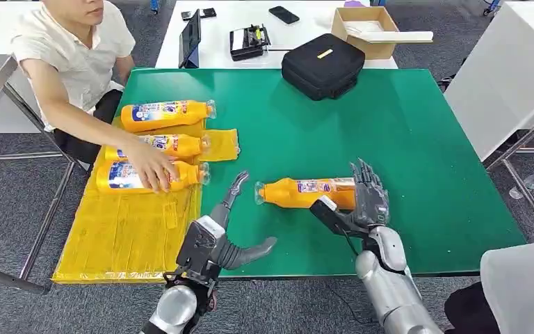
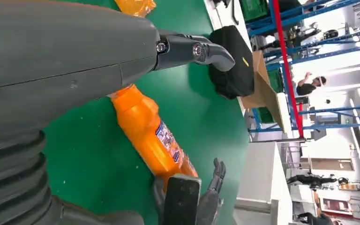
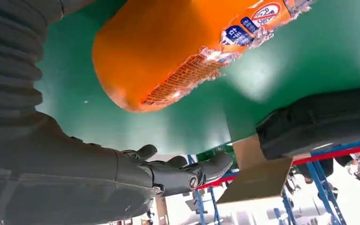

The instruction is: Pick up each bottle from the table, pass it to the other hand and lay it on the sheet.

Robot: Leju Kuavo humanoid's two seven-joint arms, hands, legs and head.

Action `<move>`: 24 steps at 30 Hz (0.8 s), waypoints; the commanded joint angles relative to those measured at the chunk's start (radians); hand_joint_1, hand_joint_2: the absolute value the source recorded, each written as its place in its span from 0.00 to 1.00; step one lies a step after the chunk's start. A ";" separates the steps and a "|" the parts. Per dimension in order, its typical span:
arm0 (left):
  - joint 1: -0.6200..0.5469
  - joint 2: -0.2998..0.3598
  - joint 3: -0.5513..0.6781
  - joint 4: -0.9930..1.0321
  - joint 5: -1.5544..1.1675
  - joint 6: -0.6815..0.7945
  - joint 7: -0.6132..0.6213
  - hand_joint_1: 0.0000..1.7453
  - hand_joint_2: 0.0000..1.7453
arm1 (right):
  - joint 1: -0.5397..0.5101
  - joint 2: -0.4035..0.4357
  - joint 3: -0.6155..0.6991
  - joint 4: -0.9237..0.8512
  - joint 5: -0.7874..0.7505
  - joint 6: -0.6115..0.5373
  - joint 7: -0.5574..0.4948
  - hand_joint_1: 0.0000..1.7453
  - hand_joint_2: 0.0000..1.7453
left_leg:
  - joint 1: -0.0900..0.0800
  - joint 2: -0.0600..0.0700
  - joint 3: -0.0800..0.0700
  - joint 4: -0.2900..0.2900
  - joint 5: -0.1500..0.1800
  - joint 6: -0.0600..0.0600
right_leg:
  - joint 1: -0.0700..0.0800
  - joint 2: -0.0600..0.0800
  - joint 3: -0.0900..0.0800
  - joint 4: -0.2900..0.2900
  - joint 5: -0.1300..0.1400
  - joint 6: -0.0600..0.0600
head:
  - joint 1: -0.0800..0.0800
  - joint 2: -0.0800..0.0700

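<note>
Lower centre of the head view: right hand (image 1: 357,202) open beside the orange plastic bottle (image 1: 306,192) on the green bench (image 1: 417,139); left hand (image 1: 226,233) spread, holding nothing

Black zip case (image 1: 322,65) on green table (image 1: 417,139), open cardboard box (image 1: 366,30), phone (image 1: 284,14), seated person (image 1: 76,56)

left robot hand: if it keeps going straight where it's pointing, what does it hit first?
Probably nothing on the table; the left robot hand is open and points forward and slightly up. Depth unclear.
</note>
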 commanded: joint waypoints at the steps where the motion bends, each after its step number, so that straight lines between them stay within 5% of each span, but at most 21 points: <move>1: -0.032 -0.015 -0.038 0.039 -0.006 -0.002 0.005 0.00 1.00 | -0.089 0.007 0.052 0.143 0.016 0.011 0.007 0.00 1.00 | 0.000 0.002 0.001 0.000 -0.001 0.000 | 0.001 0.001 0.001 0.000 0.000 -0.002 | 0.000 0.000; 24: -0.050 -0.006 -0.086 0.083 0.005 -0.064 0.036 0.00 1.00 | -0.220 -0.013 0.229 0.363 0.103 0.121 0.066 0.00 1.00 | 0.000 0.003 0.003 0.000 -0.001 0.000 | 0.001 0.002 0.003 -0.001 0.000 -0.003 | 0.000 0.000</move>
